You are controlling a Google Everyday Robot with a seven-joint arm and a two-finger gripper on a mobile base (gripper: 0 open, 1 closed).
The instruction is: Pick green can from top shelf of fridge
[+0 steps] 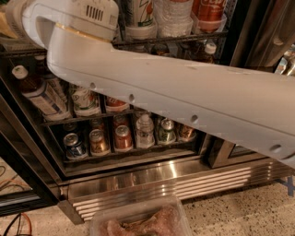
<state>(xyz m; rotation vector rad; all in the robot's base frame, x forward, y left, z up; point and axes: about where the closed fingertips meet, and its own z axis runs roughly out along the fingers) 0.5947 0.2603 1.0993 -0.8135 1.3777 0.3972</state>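
Note:
The fridge (pixel 161 182) stands open in front of me, with its ribbed steel base panel low in the view. The top shelf (pixel 184 38) runs along the upper edge as a dark wire rack with clear cup trays. The green can (pixel 140 11) stands in one tray; only its lower light-green and white body shows, and its lid is cut off by the frame. My white arm (pixel 184 101) crosses the view from upper left to right. The gripper is out of view, past the upper left of the frame.
A clear bottle (pixel 174 16) and a red can (pixel 209 9) stand right of the green can. Lower racks hold bottles (pixel 39 92) and short cans (pixel 99 140). A clear plastic tub (pixel 138 221) sits on the floor in front. Cables (pixel 14 223) lie at bottom left.

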